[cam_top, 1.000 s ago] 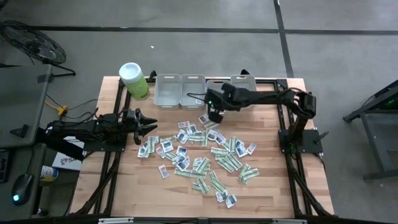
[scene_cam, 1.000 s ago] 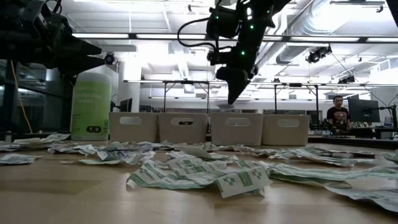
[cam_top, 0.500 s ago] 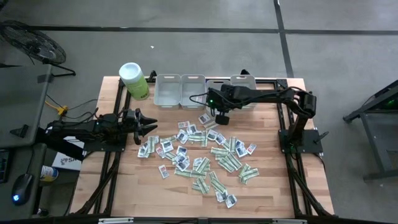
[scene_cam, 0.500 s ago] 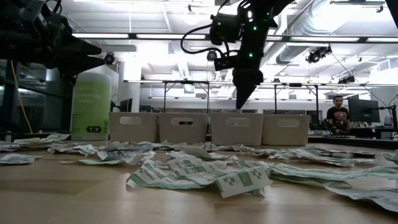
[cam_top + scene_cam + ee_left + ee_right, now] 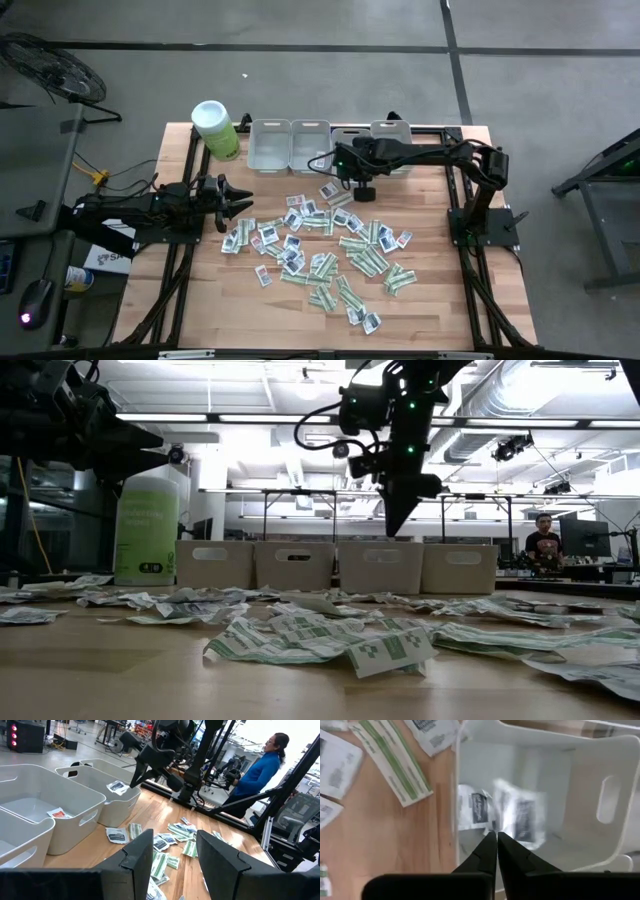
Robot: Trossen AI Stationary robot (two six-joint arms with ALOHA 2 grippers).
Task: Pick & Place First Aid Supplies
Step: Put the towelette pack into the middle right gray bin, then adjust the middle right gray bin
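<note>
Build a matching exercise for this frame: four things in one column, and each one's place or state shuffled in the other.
Things:
1. left claw
2. right claw
3. lime-green canister
4. person in a blue top

Places or states:
A. standing at the table's far left corner
B. shut, over the edge of a bin
C. in the room beyond the table
D. open, at the table's left side

Pairs: 1-D, 2-B, 3-A, 4-C
</note>
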